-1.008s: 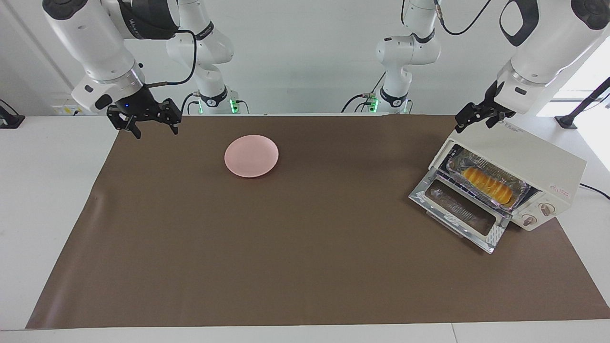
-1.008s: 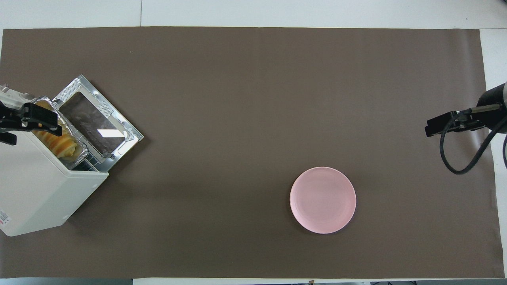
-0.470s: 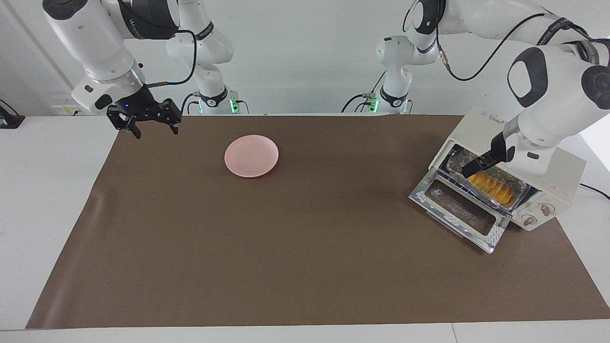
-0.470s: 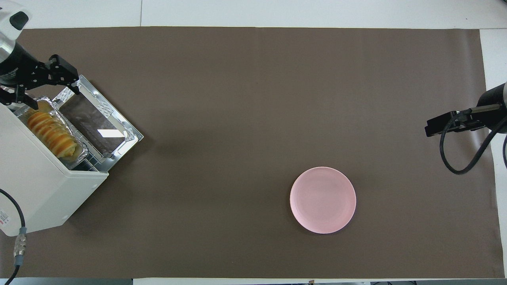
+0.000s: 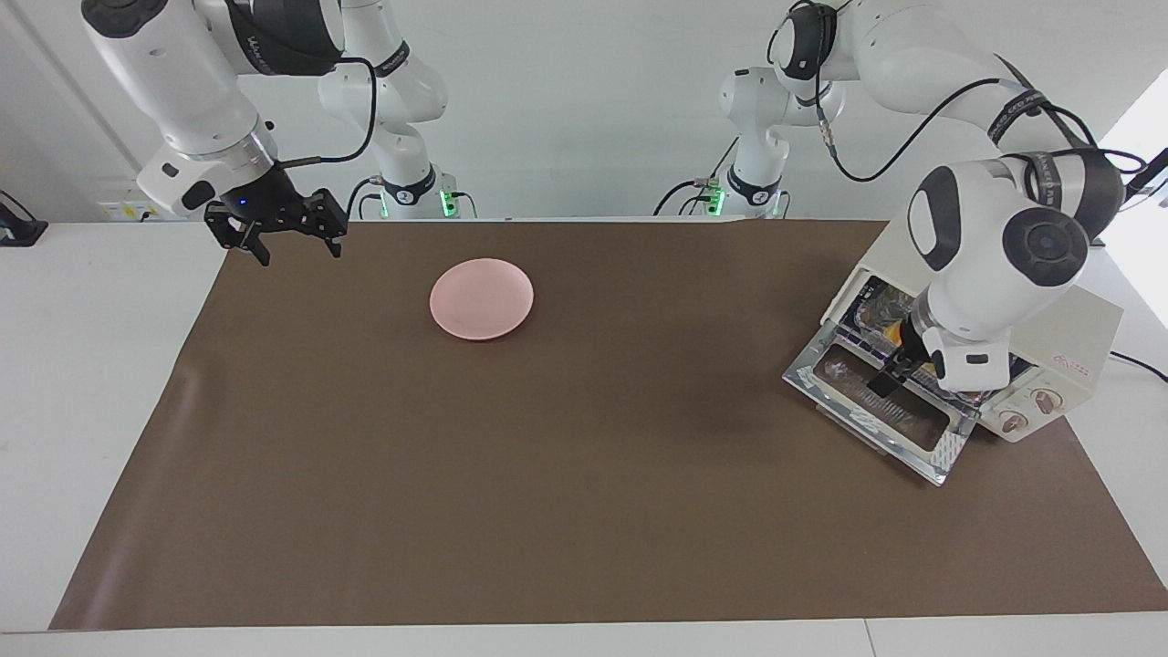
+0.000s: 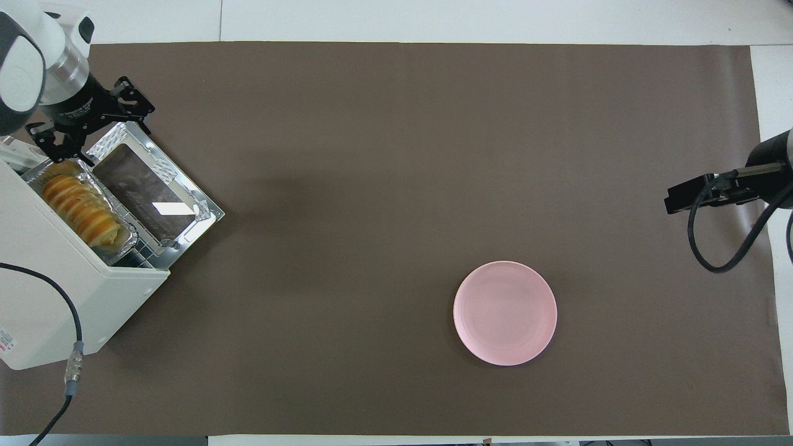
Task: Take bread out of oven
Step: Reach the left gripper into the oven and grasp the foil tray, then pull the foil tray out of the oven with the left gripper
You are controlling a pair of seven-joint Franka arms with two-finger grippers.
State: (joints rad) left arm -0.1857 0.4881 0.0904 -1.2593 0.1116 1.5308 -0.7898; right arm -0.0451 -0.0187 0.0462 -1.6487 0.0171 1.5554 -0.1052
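The bread (image 6: 80, 207), a ridged golden loaf, lies in a foil tray (image 6: 126, 240) on the rack inside the cream oven (image 6: 56, 297). The oven's glass door (image 6: 155, 192) is dropped flat onto the mat. My left gripper (image 6: 93, 133) hangs open and empty just above the door's hinge end, at the mouth of the oven (image 5: 1081, 324), touching nothing. In the facing view the left gripper (image 5: 894, 376) and its wrist cover most of the loaf. My right gripper (image 5: 299, 254) waits open over the middle of the mat's edge at the right arm's end.
A pink plate (image 5: 482, 298) sits empty on the brown mat (image 5: 584, 474), toward the right arm's end and near the robots. The oven's two knobs (image 5: 1029, 411) face the same way as the door. A black cable (image 6: 71, 365) hangs in the air from my left arm.
My left arm came down from above the oven's top to the oven mouth, turning its open gripper over the dropped door. The right arm, bread and plate stayed put.
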